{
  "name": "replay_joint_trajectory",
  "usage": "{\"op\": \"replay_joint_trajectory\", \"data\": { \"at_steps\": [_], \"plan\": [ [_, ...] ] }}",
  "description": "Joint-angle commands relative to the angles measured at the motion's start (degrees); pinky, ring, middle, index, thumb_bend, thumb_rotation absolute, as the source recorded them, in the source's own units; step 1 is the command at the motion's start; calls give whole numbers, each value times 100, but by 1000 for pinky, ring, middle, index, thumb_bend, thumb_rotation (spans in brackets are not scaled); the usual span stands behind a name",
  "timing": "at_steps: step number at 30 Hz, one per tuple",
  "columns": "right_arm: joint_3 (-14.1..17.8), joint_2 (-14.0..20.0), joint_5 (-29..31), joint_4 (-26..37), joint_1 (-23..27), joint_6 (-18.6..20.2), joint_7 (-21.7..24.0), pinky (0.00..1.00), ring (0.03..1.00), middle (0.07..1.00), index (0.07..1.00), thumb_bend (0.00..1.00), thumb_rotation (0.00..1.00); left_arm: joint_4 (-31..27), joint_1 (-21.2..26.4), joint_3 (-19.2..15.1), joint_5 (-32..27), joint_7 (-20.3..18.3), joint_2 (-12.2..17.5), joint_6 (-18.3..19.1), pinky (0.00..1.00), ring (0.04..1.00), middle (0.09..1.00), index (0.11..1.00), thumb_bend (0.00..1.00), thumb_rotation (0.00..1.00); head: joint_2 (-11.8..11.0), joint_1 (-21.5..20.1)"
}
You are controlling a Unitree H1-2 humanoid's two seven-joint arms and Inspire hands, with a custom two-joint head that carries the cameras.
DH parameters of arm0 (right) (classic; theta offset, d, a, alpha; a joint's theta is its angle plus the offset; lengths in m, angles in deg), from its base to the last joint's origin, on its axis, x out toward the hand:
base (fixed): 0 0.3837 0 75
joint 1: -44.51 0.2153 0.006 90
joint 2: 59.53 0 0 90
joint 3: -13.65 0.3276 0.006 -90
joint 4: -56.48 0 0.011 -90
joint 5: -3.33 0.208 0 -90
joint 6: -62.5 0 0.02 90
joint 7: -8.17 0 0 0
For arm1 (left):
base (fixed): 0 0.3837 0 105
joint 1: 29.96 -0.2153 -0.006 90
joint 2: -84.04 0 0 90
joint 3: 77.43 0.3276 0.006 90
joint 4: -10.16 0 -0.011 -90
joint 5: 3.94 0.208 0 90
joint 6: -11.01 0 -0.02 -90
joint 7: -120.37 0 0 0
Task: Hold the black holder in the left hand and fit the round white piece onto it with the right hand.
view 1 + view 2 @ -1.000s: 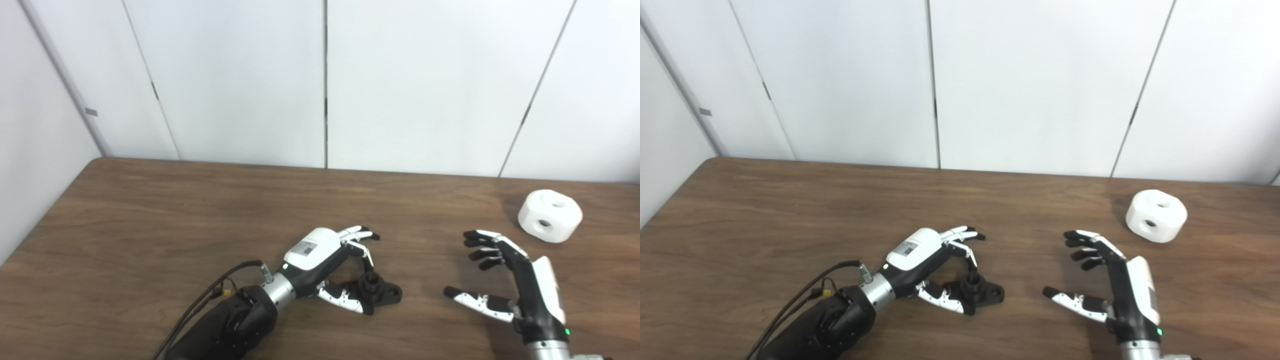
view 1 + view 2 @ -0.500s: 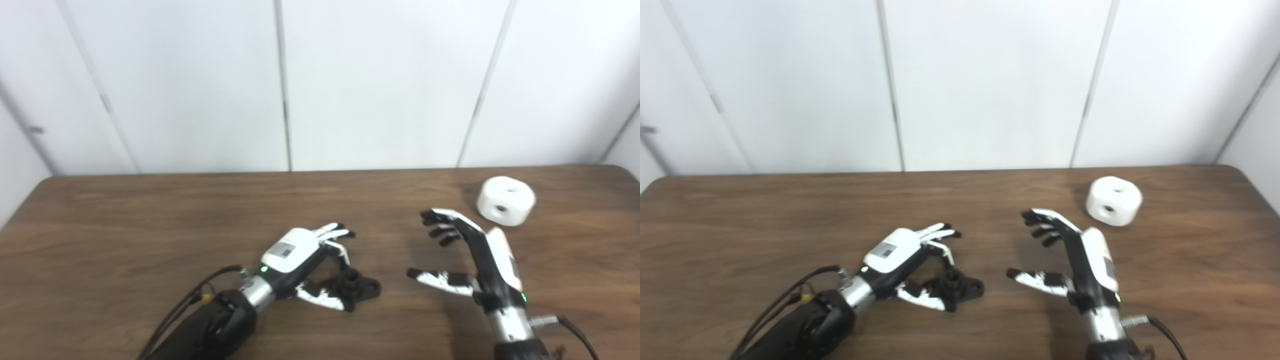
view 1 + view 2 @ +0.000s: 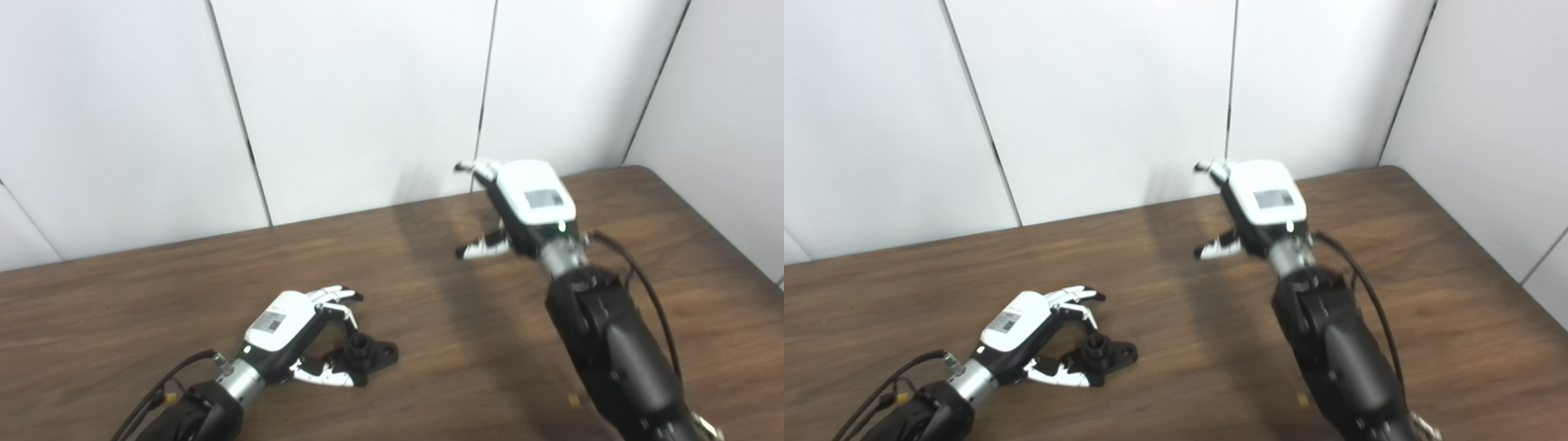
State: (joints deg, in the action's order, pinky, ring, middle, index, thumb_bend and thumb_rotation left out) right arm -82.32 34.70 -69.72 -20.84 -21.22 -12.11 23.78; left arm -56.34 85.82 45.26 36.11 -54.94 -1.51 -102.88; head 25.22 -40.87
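The black holder (image 3: 369, 354) lies flat on the brown table (image 3: 122, 306), its short round post pointing up. My left hand (image 3: 288, 324) is closed on it: fingers arch over the post and the thumb lies along its near side. My right hand (image 3: 520, 202) hangs raised over the far part of the table, back towards the camera, thumb spread out to the left, fingers pointing away; it looks open. No round white piece shows in either view; the right hand and arm cover that part of the table.
White wall panels (image 3: 367, 92) stand close behind the table's far edge. The table's far right corner (image 3: 640, 171) and right edge are in view, with another wall beyond. My right forearm (image 3: 612, 343) and its cable cross the right side of the table.
The whole picture has shifted, so the camera has moved. My right hand has risen and reached towards the far side, now hiding the white piece. The left hand stays closed on the holder.
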Motion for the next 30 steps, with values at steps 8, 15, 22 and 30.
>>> {"op": "replay_joint_trajectory", "data": {
  "at_steps": [8, 15, 22, 30],
  "plan": [
    [99, 414, -943, -665, 940, 612, 717, 820, 931, 986, 863, 934, 362, 851, -225, 73, 241, -310, 398, -114, 738, 876, 851, 487, 524, 57, -142, -318],
    [140, 725, -1155, -1173, 1202, 856, 1433, 869, 977, 1000, 876, 1000, 401, 847, -238, 67, 227, -282, 434, -156, 731, 876, 848, 487, 524, 57, -139, -361],
    [126, 876, -955, -1315, 1239, 982, 1946, 915, 992, 1000, 891, 1000, 457, 854, -228, 78, 190, -353, 464, -136, 745, 891, 858, 487, 524, 58, -107, -349],
    [81, 1017, -547, -1490, 1250, 969, 2271, 917, 985, 1000, 874, 1000, 529, 915, -241, 77, 131, -294, 470, -206, 745, 885, 855, 487, 524, 58, -73, -334]
  ]
}}
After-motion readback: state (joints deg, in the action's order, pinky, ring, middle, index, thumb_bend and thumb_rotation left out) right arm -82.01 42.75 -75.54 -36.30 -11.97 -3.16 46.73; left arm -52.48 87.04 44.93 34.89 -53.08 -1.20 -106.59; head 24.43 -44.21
